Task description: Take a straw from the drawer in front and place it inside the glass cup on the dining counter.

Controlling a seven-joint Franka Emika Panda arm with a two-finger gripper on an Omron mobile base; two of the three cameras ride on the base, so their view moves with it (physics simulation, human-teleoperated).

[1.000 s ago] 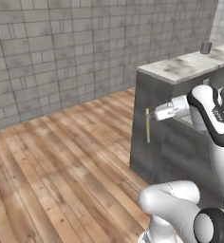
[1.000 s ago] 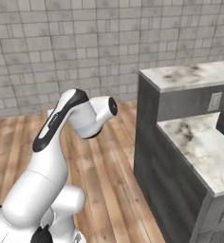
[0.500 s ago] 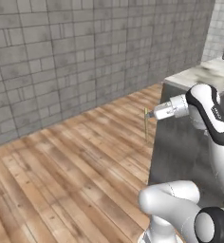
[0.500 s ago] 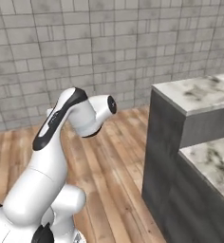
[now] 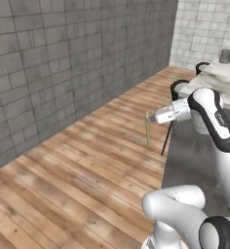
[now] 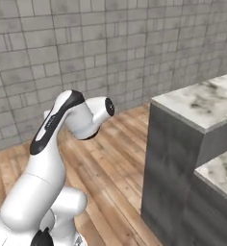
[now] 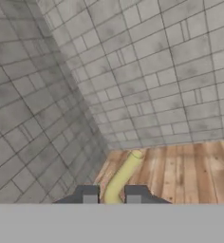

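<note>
I see my pincer (image 5: 152, 118) clamped on the straw (image 5: 147, 129), which hangs nearly upright over the wooden floor (image 5: 87, 160). To the right stands the dining counter (image 5: 219, 78), with the glass cup (image 5: 226, 56) partway along it.

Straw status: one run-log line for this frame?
phase: carrying | gripper: shut on straw | straw: hanging down over wood floor | dining counter: to the right

Rear base cameras (flanking), forward-down
</note>
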